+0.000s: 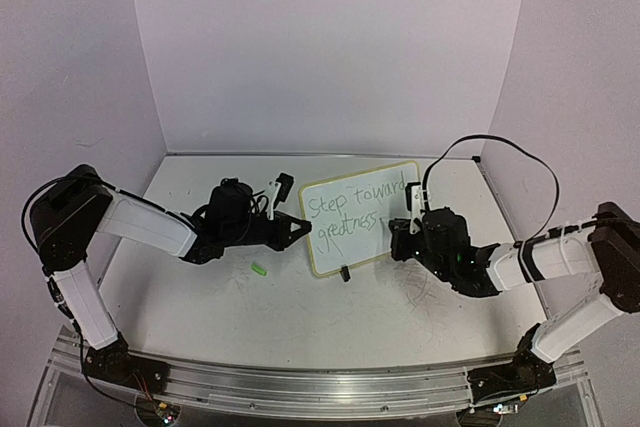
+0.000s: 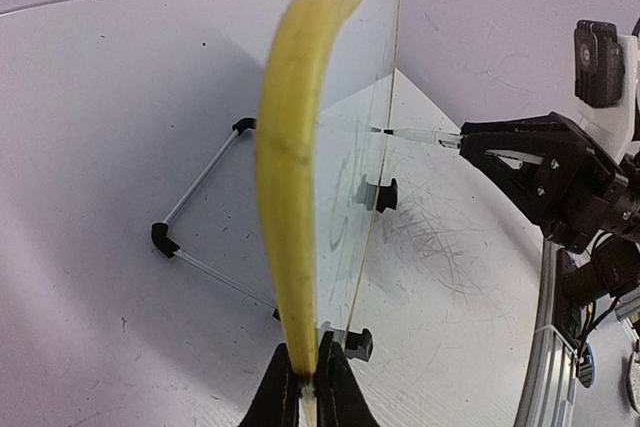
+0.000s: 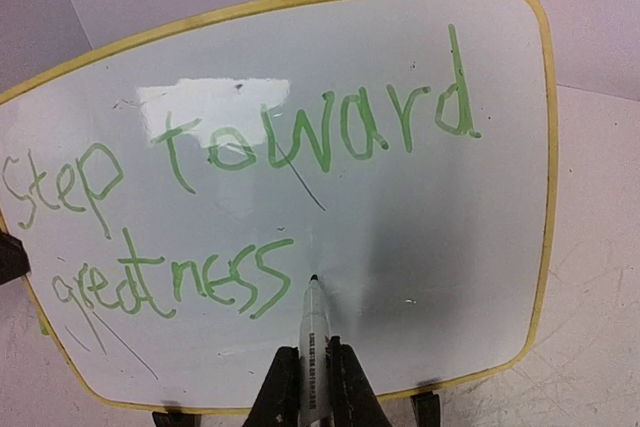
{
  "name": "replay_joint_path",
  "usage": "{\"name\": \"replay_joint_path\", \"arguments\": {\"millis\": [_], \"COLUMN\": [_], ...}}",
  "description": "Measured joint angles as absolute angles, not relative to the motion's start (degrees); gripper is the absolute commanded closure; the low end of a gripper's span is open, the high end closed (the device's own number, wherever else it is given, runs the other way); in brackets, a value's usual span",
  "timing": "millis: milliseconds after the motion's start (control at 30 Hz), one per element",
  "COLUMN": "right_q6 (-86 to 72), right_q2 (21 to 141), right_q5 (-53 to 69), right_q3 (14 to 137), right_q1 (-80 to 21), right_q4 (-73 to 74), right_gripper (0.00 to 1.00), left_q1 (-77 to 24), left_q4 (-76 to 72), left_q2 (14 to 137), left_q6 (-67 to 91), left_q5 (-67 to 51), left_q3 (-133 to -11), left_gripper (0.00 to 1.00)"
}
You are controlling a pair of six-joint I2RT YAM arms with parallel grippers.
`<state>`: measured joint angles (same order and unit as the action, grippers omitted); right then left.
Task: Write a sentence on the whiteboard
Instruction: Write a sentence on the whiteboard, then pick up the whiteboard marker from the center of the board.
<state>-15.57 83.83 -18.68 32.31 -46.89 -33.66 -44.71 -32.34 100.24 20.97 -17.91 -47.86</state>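
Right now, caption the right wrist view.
Right jaws hold a marker to the whiteboard beside the green sentence "Step toward greatness".

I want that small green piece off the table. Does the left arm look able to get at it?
Probably not yet: the small green piece lies near with nothing between, but the left arm has its jaws shut on the whiteboard rim.

Whiteboard [image 1: 345, 252] upright on wire stand [image 2: 200, 217]; green sentence [image 3: 300, 147] across 2 slanted lines.

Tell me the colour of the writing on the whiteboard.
The sentence on the whiteboard is light green; the right wrist view shows it best.
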Motion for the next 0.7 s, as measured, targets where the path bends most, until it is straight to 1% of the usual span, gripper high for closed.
{"name": "replay_joint_path", "arguments": {"millis": [267, 400, 500, 633, 700], "right_q6": [-15.5, -15.9, -17.0, -18.7, -18.7], "right_q2": [85.8, 84.3, 77.0, 64.7, 61.3], "right_q5": [-19.2, -19.1, -18.7, -17.4, -16.9], "right_q3": [32.6, 32.6, 32.4, 32.3, 32.3], "right_q1": [-46.9, -46.9, -46.9, -46.9, -46.9], "right_q4": [-35.6, -33.5, -27.3, -21.2, -19.0], "right_gripper": [1.00, 1.00, 1.00, 1.00, 1.00], "left_q1": [-44.7, -44.7, -44.8, -44.7, -44.7], "left_q4": [-32.3, -32.3, -32.4, -32.2, -32.0], "left_q2": [100.2, 100.2, 100.2, 100.2, 100.1], "left_q6": [21.3, 21.3, 21.2, 20.9, 20.6], "left_q5": [-17.7, -17.8, -17.7, -16.6, -15.4], "left_q3": [-47.9, -47.9, -47.9, -47.8, -47.6], "left_gripper": [1.00, 0.98, 0.93, 0.79, 0.72]}}
